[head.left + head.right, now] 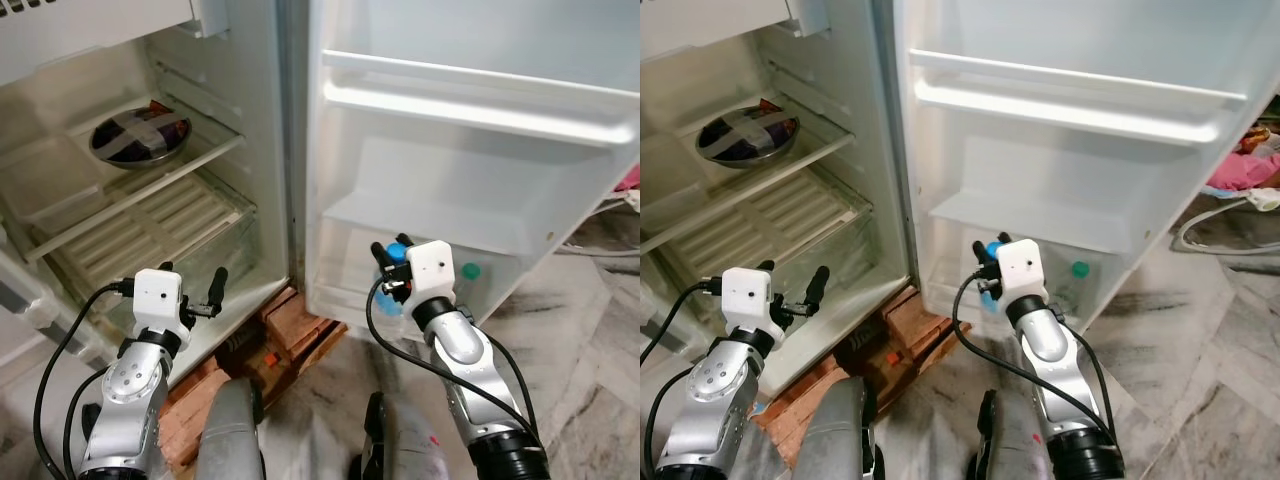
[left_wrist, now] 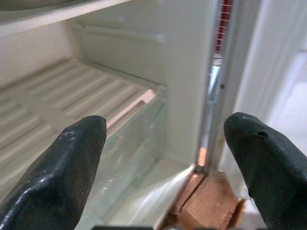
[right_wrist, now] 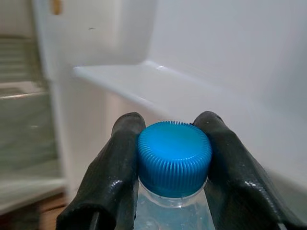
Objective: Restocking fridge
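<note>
Grey-white marble floor [image 1: 590,350] with dark veining. Red-brown bricks [image 1: 300,325] on the floor under the fridge's front edge. White cable [image 1: 1220,225] and pink cloth [image 1: 1245,170] at the floor's right edge. Even, soft lighting.

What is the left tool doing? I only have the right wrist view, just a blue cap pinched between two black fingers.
Observer: The left tool hovers open and empty before the crisper drawer.
Operator: Any other bottles?
Observer: A green-capped bottle stands low in the fridge door, right of the blue-capped bottle your right tool grips.
Operator: Anything inside the fridge?
Observer: A steel bowl on the shelf above the drawer.
</note>
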